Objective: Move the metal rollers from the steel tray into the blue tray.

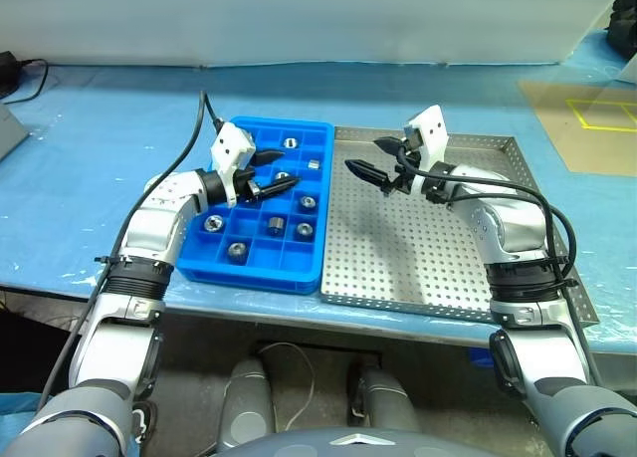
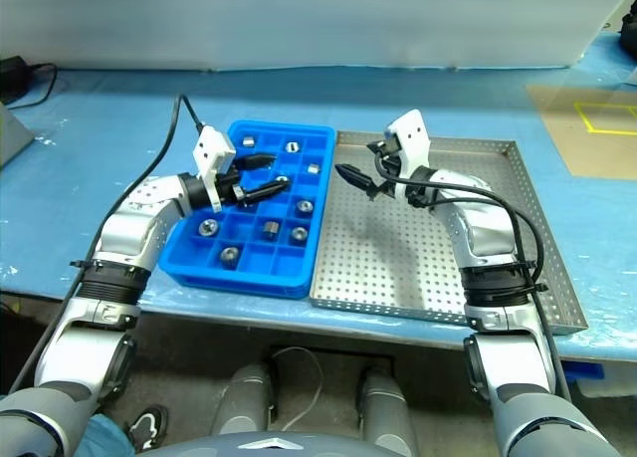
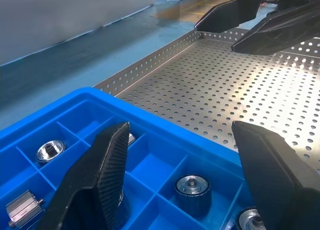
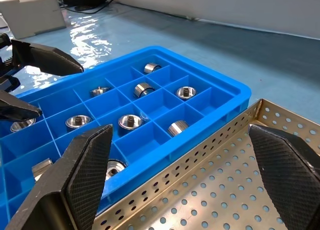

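Observation:
The blue tray (image 1: 199, 253) lies left of the steel tray (image 1: 428, 248), the two side by side. Several metal rollers (image 1: 308, 202) sit in the blue tray's compartments, one to a cell (image 4: 129, 121). Every roller I see is in the blue tray. My left gripper (image 1: 279, 170) hovers level over the blue tray's far half, pointing toward the steel tray, open with nothing between its fingers (image 3: 95, 180). My right gripper (image 1: 363, 156) hovers over the steel tray's far left corner, facing the blue tray, open and empty, with its fingers (image 4: 85, 165) wide apart.
Both trays rest on a blue-covered table (image 1: 100, 128) near its front edge. A brown board with yellow tape (image 1: 587, 118) lies at the far right. A black cable (image 1: 204, 118) runs from the left wrist back along the left arm. A white wall (image 1: 318, 19) closes the back.

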